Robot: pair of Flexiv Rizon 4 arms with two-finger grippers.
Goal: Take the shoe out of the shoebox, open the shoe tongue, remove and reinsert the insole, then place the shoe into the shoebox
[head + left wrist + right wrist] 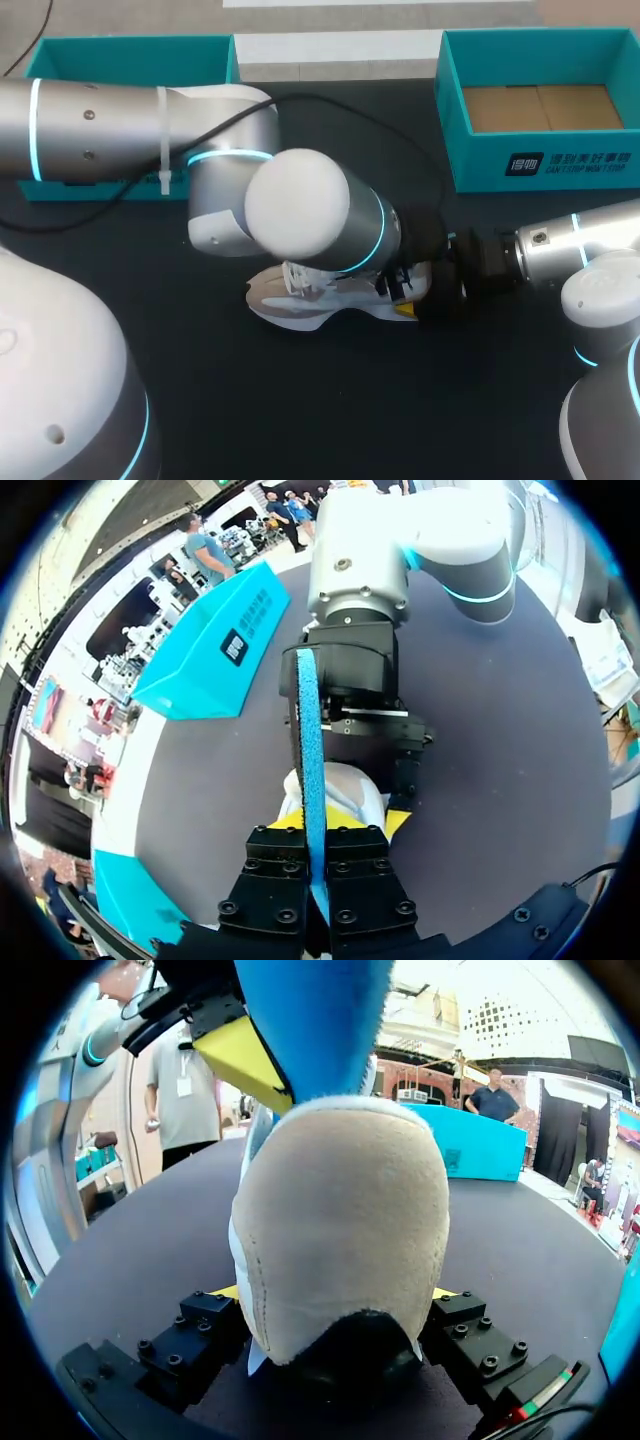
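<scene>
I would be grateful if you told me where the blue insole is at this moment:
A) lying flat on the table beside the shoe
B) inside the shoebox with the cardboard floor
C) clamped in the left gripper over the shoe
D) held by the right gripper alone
C: in the left wrist view the blue insole stands on edge between the fingers of the left gripper, directly above the shoe.

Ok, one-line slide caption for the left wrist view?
Left gripper grips the blue insole edge-on above the white shoe clamped in the right gripper.
</scene>
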